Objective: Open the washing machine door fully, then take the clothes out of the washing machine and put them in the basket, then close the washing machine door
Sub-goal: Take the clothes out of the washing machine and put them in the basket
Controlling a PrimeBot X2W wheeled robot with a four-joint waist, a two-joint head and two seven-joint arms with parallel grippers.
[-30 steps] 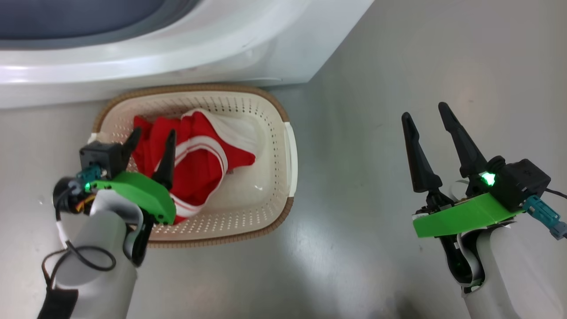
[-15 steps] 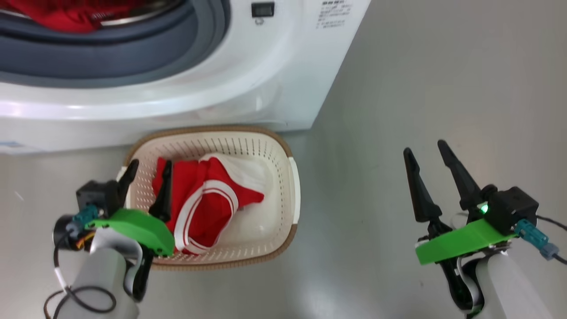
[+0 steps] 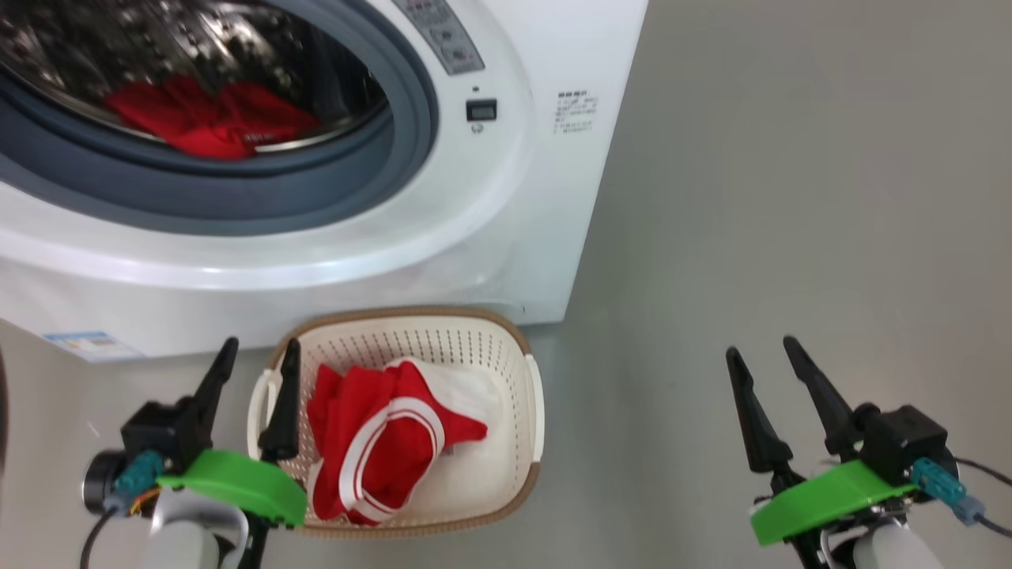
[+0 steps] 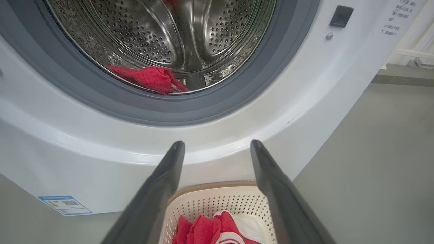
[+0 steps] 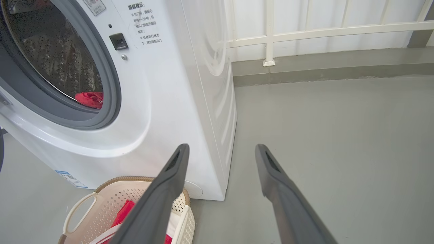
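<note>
Beside basket [image 3: 411,314], left gripper [image 3: 262,344] withdrawn off clothes [image 3: 379,442], jaws apart.

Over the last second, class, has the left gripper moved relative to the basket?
Yes. Against the basket, the left gripper has shifted toward its left rim: one finger now lies outside it.

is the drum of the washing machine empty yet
Not empty. A red garment lies at the bottom of the steel drum, just behind the grey gasket. Another red jersey is already in the basket.
</note>
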